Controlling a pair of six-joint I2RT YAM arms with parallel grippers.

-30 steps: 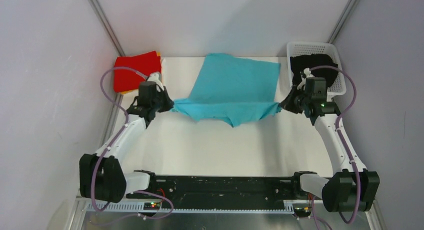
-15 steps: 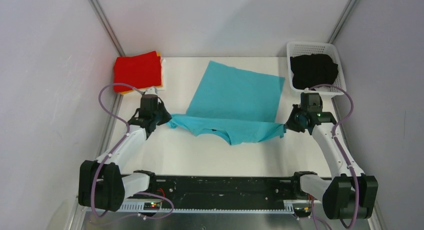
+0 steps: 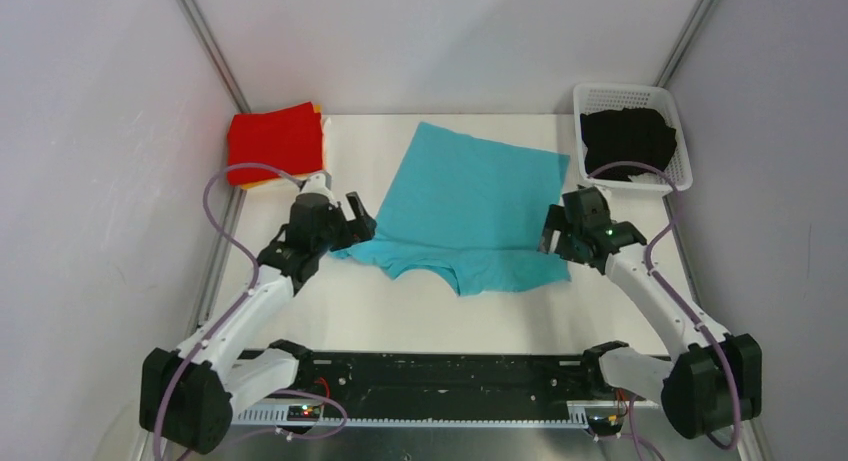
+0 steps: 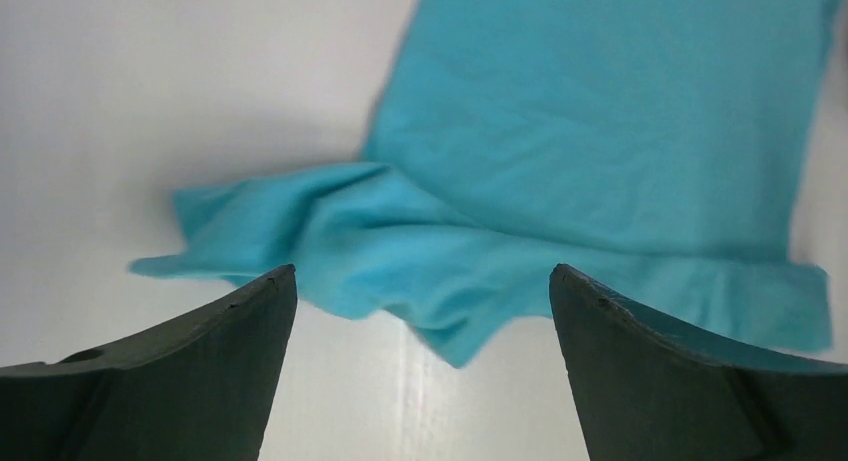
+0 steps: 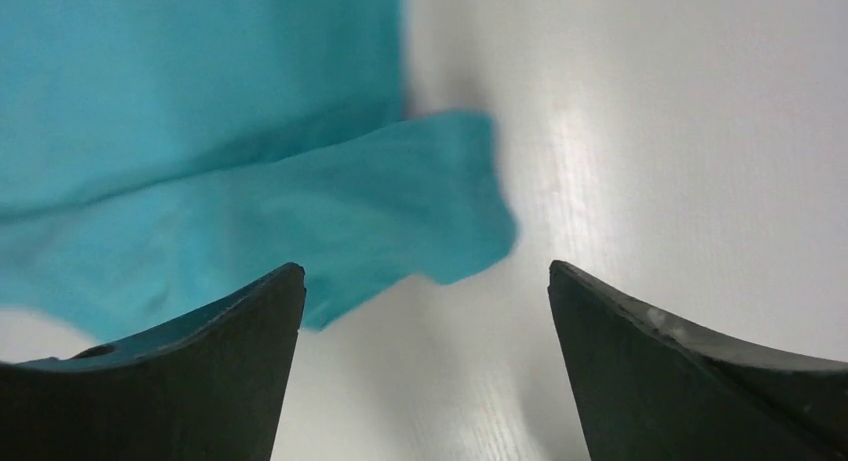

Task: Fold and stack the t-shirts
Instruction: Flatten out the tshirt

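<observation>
In the top view, I am seeing the change clearly: a moment ago both my claws were pinching the two near corners of the turquoise t-shirt [image 3: 470,196] and holding that edge stretched above the table [image 3: 400,301], and now the shirt is lying down on the table in the middle, with its far part flat and its near edge rumpled. My left claw [image 3: 358,213] is standing wide open just beside the left corner, and my right claw [image 3: 553,233] is standing wide open just beside the right corner; neither is carrying anything. I am judging that the laying-down step is finished and that the next fold is needing a new grip. The red t-shirt [image 3: 275,141] is waiting folded at the far left corner, and a black t-shirt [image 3: 628,139] is sitting in the basket [image 3: 625,89] at the far right. In the left wrist view, my left claw [image 4: 420,271] is gaping, with the crumpled corner of the turquoise t-shirt [image 4: 600,131] lying free on the table beyond the fingertips. In the right wrist view, my right claw [image 5: 425,271] is also gaping, and the right corner of the shirt [image 5: 200,131] is resting flat, not touching either finger as far as I can tell.
</observation>
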